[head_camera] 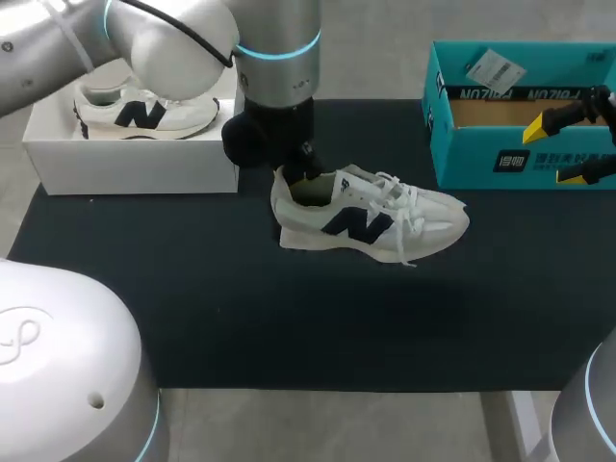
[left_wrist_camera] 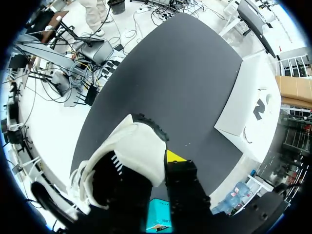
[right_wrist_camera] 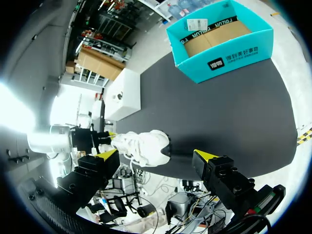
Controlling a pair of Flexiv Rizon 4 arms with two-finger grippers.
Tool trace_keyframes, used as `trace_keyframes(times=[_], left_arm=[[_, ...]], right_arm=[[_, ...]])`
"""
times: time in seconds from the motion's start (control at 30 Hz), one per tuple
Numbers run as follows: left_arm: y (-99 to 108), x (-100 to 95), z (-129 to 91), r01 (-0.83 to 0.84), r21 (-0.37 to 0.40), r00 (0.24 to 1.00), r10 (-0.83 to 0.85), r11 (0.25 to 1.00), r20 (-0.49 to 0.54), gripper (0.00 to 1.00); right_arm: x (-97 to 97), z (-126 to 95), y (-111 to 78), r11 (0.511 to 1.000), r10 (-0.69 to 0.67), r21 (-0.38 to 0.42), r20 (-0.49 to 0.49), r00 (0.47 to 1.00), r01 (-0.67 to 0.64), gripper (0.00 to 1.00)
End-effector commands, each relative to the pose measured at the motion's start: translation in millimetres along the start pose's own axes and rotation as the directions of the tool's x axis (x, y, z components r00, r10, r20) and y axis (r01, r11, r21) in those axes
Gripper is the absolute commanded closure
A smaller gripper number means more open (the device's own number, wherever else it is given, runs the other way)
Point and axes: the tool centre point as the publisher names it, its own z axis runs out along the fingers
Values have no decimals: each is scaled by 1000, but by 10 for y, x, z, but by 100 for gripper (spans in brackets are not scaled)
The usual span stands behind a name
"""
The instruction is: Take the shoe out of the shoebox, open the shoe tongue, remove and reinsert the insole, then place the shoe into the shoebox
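Now left hand (head_camera: 300,176) at shoe (head_camera: 375,218) heel.

Two white sneakers: one sneaker (head_camera: 371,219) right at the left gripper (head_camera: 300,178), the second sneaker (head_camera: 144,113) off to its side. Two boxes: a white box (head_camera: 125,164) holding that second sneaker, and a teal box (head_camera: 500,159) well ahead of the right gripper (right_wrist_camera: 156,155).

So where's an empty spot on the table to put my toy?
The widest bare patch is the black mat in front of the shoe. There's also room in front of the white box. It's crowded at the shoe's heel, where the left hand sits, and by the teal box with the right hand.
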Motion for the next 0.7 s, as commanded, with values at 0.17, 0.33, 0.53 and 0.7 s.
trace_keyframes(times=[0.17, 0.33, 0.53, 0.7], left_arm=[[-21, -69, 328, 58, -19, 998, -58, 998, -16, 100], [-28, -144, 516, 84, -23, 996, -85, 996, -29, 100], [-14, -297, 715, 80, -30, 996, -81, 996, -37, 100], [25, -432, 866, 101, -32, 993, -102, 994, -60, 100]], right_arm=[[2, 8, 1, 1000, 1, 0, 1, 1000, -1, 0], [2, 8, 1, 1000, 1, 0, 1, 1000, -1, 0], [2, 8, 1, 1000, 1, 0, 1, 1000, -1, 0], [2, 8, 1, 1000, 1, 0, 1, 1000, -1, 0]])
